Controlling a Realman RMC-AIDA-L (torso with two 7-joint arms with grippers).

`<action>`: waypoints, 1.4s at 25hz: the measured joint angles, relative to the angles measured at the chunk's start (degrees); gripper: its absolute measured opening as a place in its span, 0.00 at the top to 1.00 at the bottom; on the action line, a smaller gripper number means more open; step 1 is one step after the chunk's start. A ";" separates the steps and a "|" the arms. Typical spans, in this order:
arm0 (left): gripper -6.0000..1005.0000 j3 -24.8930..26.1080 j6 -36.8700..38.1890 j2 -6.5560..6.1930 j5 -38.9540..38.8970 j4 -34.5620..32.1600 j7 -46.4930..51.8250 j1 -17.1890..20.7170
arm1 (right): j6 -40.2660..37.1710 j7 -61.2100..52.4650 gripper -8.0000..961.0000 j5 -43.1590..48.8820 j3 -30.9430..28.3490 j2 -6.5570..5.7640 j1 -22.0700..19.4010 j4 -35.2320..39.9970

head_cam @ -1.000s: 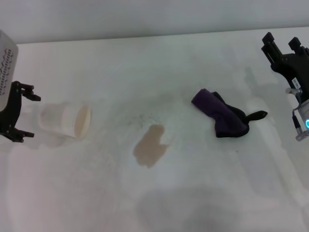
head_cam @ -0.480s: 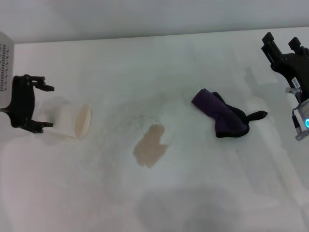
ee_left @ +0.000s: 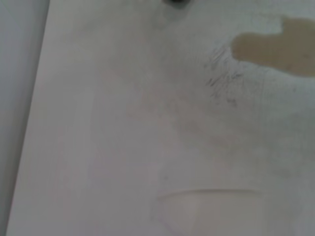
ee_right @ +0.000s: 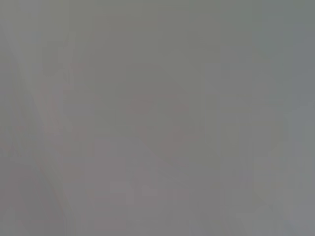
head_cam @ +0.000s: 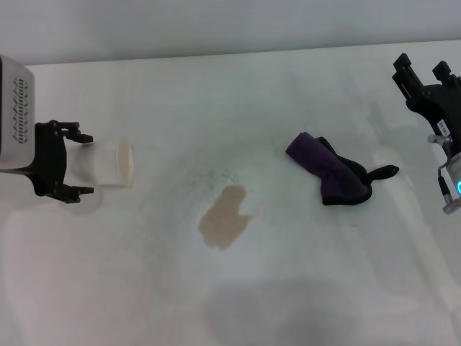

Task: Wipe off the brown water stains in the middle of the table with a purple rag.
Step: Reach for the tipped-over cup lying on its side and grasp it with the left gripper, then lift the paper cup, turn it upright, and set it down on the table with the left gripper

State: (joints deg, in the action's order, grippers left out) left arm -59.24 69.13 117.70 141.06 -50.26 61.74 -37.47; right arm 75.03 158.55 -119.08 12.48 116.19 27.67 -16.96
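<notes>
The brown water stains [head_cam: 225,216] form one tan patch in the middle of the white table [head_cam: 216,94]; the patch also shows in the left wrist view [ee_left: 280,46]. The purple rag [head_cam: 328,171] lies rolled to the stain's right, its black loop tail pointing right. My right gripper [head_cam: 421,72] hangs open and empty at the far right, behind and to the right of the rag. My left gripper [head_cam: 78,162] is open at the left, its fingers straddling the closed end of a pale cup [head_cam: 108,163]. The right wrist view shows only plain grey.
The pale cup lies on its side with its beige mouth facing the stain; its rim shows in the left wrist view [ee_left: 211,201]. Faint dark specks [head_cam: 212,175] mark the table just behind the stain. The table's far edge runs along the back.
My left gripper has moved right and reached around the pale cup, which has shifted slightly. The right gripper, the rag and the stain have not moved.
</notes>
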 joint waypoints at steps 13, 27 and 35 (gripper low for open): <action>0.16 1.51 -4.27 0.38 -1.80 3.72 -2.47 0.10 | -0.43 0.00 0.11 0.50 0.00 0.00 0.01 -0.07; 0.36 2.27 -7.73 0.90 -21.95 3.27 -5.38 4.21 | -0.36 0.00 0.11 0.52 0.35 -0.02 0.45 0.53; 0.41 2.15 -10.04 1.34 -57.41 11.70 -16.27 10.90 | -0.22 -0.05 0.11 0.53 0.66 -0.27 0.54 2.19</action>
State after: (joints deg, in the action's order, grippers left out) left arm -57.08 59.09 119.04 83.64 -38.57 45.47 -26.57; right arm 74.80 158.50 -118.55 13.14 115.92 28.22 -14.77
